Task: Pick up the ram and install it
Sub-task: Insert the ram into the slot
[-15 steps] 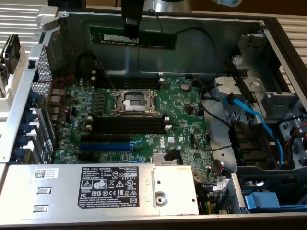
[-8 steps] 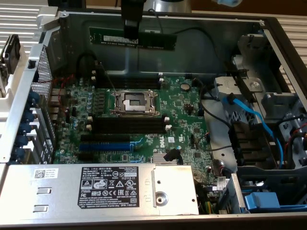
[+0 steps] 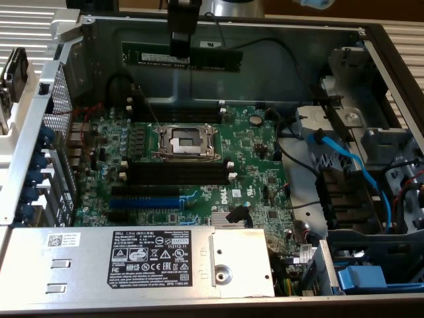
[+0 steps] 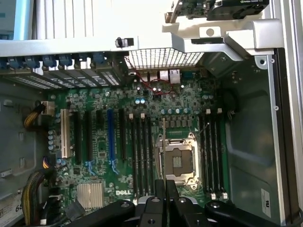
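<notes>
The open computer case (image 3: pixel 371 40) lies on its side beneath the gripper (image 3: pixel 181 53). Its green board (image 3: pixel 252 146) is spread flat across the bottom, well below the fingertips. A grey metal box with a white label (image 3: pixel 132 255) sits at the near edge of the case, far from the gripper.

On the board, almost straight below the gripper, is the square processor socket (image 3: pixel 185 141). A bank of four long black memory slots (image 3: pixel 175 173) lies on its near side, and a blue slot (image 3: pixel 144 201) lies nearer the camera again.

The gripper is clamped on the ram (image 3: pixel 212 59), gripping it about halfway along, so an equal length sticks out on each side. The ram hangs up by the far wall of the case, clear of the board and of every slot. It stands on its long edge with its flat face toward the exterior camera. Its long axis is level and runs from the exterior view's left to the exterior view's right, in line with the black slots below.

In the wrist view the fingers (image 4: pixel 161 201) stand close together above the board (image 4: pixel 142 123), with the socket (image 4: pixel 177 161) just past them.
</notes>
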You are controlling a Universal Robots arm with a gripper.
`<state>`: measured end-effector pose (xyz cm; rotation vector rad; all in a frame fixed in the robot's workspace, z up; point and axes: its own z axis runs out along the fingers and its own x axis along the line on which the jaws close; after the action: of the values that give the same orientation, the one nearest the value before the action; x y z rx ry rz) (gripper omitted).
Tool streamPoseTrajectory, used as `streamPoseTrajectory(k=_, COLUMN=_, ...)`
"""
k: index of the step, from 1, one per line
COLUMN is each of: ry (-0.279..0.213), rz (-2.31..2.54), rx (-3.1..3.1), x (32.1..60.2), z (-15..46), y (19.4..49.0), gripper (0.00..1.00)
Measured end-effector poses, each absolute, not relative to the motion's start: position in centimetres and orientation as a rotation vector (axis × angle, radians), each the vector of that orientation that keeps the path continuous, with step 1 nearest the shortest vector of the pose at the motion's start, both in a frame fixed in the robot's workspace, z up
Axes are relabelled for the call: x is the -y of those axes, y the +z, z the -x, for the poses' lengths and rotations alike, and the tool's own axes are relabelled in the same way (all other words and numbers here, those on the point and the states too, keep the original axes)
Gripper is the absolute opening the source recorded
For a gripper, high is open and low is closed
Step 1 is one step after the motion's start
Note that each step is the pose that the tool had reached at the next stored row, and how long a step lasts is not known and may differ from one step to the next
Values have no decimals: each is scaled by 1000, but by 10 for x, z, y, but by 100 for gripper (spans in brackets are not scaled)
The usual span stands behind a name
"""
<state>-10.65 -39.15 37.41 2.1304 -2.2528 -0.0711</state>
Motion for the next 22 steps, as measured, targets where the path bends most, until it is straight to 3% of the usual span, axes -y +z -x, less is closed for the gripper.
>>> streamPoseTrajectory(k=22, ry=-71, rz=-2146, rx=2237, x=398, z=108, y=367, gripper=13)
